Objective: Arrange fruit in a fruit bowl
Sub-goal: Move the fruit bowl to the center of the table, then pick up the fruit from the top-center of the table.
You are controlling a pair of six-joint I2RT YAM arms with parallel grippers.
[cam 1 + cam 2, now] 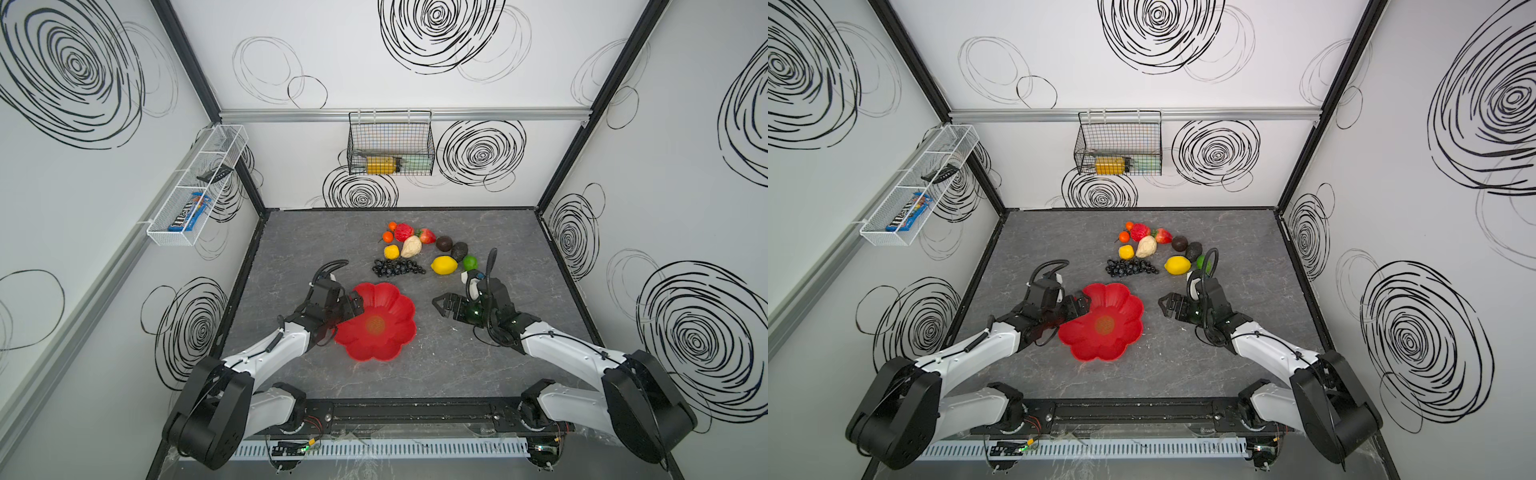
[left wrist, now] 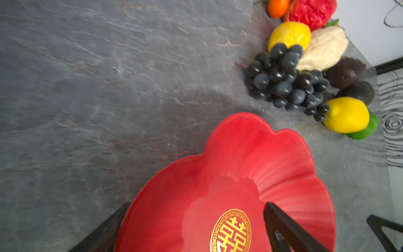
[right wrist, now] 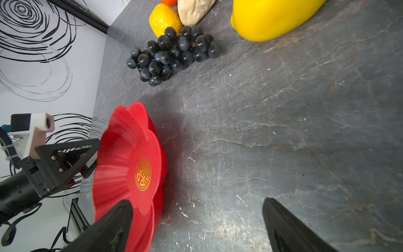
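Note:
The fruit bowl (image 1: 399,307) (image 1: 1121,305) is a red flower-shaped dish with a gold emblem, lying empty on the grey table. My left gripper (image 1: 357,305) (image 2: 197,205) is open at its left rim, one finger outside the rim and one over the inside. My right gripper (image 1: 438,306) (image 3: 197,201) is open with nothing between its fingers, just right of the bowl above bare table. The fruit lies behind: black grapes (image 1: 398,267) (image 2: 285,83) (image 3: 172,54), a big lemon (image 1: 444,264), a small lemon (image 1: 391,251), a beige piece (image 1: 411,246), a red apple (image 1: 403,232), a strawberry (image 1: 427,236), two avocados (image 1: 444,243), a lime (image 1: 470,262) and two tangerines (image 1: 387,236).
A black wire basket (image 1: 390,143) hangs on the back wall with a yellow item inside. A white wire basket (image 1: 195,187) on the left wall holds a candy packet. Bare table lies in front of the bowl and to the right.

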